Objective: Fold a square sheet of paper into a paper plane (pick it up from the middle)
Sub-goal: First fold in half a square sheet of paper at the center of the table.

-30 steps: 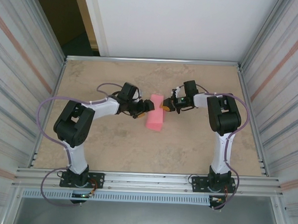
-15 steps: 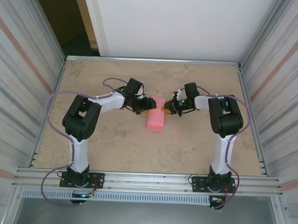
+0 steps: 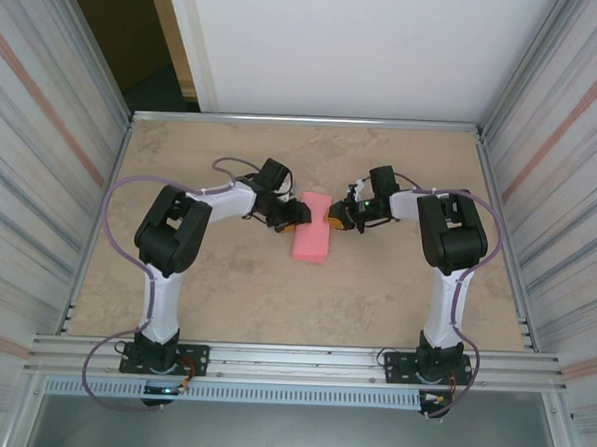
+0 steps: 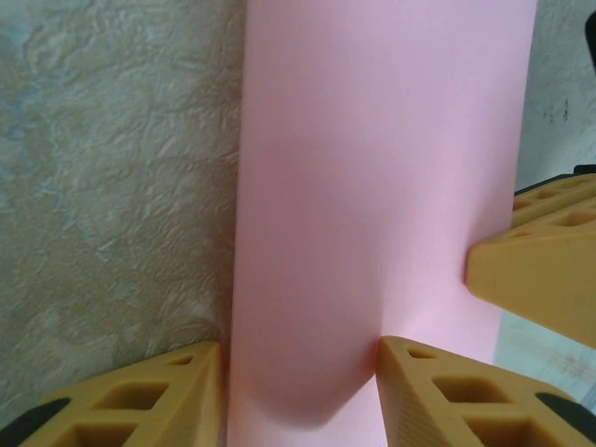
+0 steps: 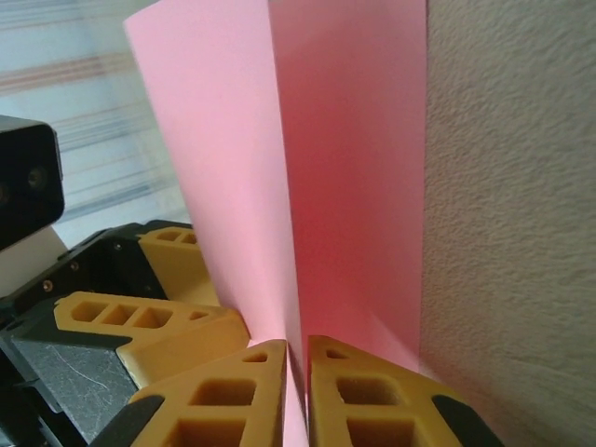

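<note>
**Top view:** table. Pink paper, folded to a strip. Its far end sits betw. left gripper and right gripper; the rest trails nearer than both.

**Left wrist:** fingers spread, w/ paper's rounded fold bulging betw. them. One finger of the other gripper is just beyond, at paper's far edge.

**Right wrist:** fingers almost pressed together, pinching paper at its crease. One flap rises over one finger; other flap lies on table past the other.
</note>
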